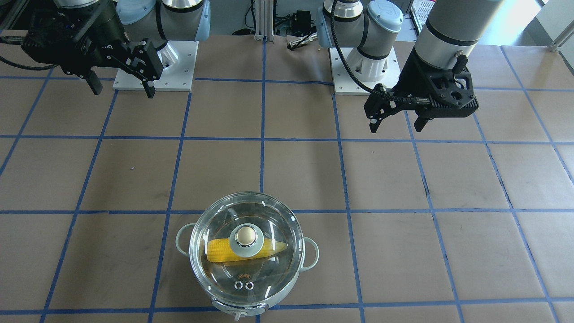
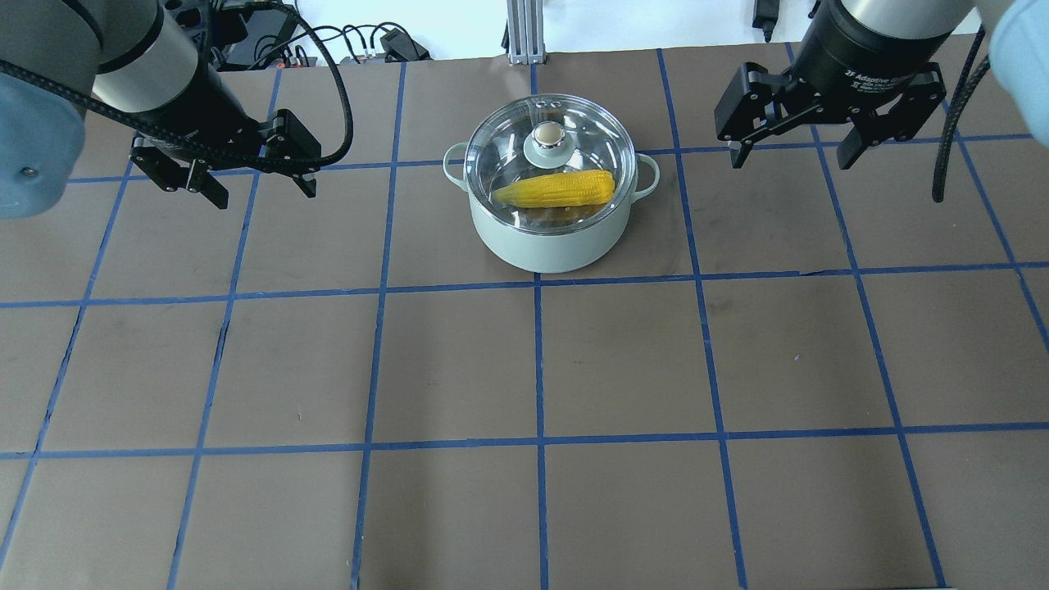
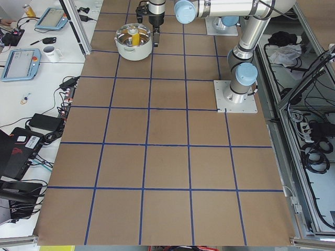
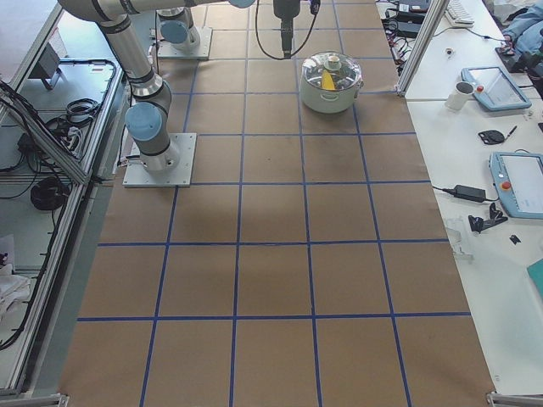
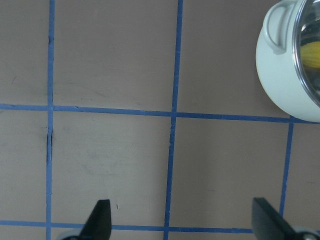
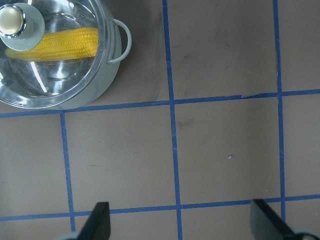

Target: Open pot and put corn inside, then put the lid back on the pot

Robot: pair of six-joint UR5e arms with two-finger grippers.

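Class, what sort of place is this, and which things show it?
Most likely a robotics lab: robot arms bolted to a table gridded with blue tape, with teach pendants and cable bundles alongside.

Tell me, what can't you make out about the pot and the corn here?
- The corn: its middle is hidden under the knob base of the lid, front-facing view.
- The pot: cut off by the top and right edges, left wrist view.
- The vent rings: too small to see in both side views.
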